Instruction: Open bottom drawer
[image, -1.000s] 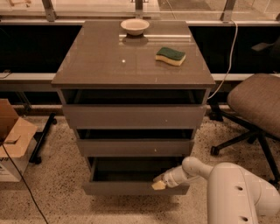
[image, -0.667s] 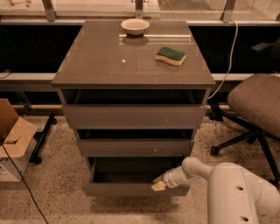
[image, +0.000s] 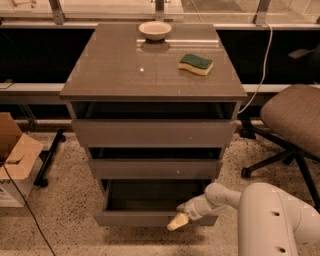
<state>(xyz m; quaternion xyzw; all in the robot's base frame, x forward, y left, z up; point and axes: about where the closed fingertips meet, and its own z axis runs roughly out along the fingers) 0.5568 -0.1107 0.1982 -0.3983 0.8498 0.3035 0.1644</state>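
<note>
On the far left a cardboard box sits on the speckled floor. Next to it stands the grey-brown drawer cabinet. On its top, near the back, is a small pale bowl. To the right of the bowl lies a green and yellow sponge.

The cabinet has three drawers. The bottom drawer is the lowest one, close to the floor. It sticks out the most, and you can look down into its dark inside (nothing shows in there). The top drawer and the middle drawer each stick out a little too.

The bottom drawer looks like a hard, stiff box that slides straight out. I think it is light. Its front is flat and smooth, with no handle, so it may be slippery. The best place to hold it is the top edge of the front, hooking from inside and pulling straight out.

The gripper is low down, at the right part of that front edge. It is open, and does not hold the edge. The white robot arm comes in from the bottom right. On the far right is an office chair.
</note>
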